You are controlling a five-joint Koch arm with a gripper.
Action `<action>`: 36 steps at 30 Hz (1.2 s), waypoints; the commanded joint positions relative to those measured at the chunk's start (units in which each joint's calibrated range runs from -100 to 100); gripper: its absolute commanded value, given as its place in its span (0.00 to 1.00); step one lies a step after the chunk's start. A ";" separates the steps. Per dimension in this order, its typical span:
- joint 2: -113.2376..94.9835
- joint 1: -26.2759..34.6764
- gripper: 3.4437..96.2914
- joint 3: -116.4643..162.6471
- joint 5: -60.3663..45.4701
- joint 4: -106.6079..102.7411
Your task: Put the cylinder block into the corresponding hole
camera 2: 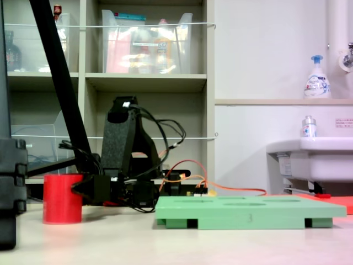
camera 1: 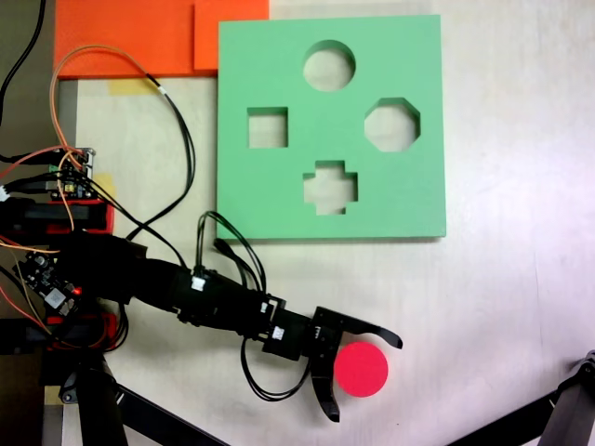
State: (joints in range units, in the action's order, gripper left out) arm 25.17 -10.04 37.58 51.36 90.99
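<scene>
The red cylinder block (camera 1: 361, 369) (camera 2: 62, 199) stands upright on the pale table, near the first exterior view's bottom edge. My black gripper (camera 1: 365, 378) (camera 2: 77, 189) is open, with one finger on each side of the cylinder; I cannot tell whether the fingers touch it. The green foam board (camera 1: 279, 200) (camera 2: 248, 213) lies flat farther up the first exterior view. Its circular hole (camera 1: 329, 65) is in the top row and empty, far from the block. In the second exterior view the board's cut-outs show only as thin slivers.
Octagonal (camera 1: 391, 124), square (camera 1: 268, 127) and cross-shaped (camera 1: 330, 187) cut-outs share the board. Orange sheets (camera 1: 130, 37) lie at the top left. Circuit boards and wires (camera 1: 65, 177) crowd the arm's base. A black stand leg (camera 1: 558, 413) crosses the bottom right corner.
</scene>
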 commanded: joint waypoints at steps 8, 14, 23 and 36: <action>-0.87 -0.39 0.45 -1.79 0.44 0.24; -2.68 -0.63 0.38 0.41 0.54 1.50; -15.67 -0.05 0.38 5.19 0.59 -0.33; -92.49 12.75 0.38 4.29 0.59 -48.58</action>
State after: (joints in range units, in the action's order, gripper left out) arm -60.60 0.61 47.08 51.65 43.71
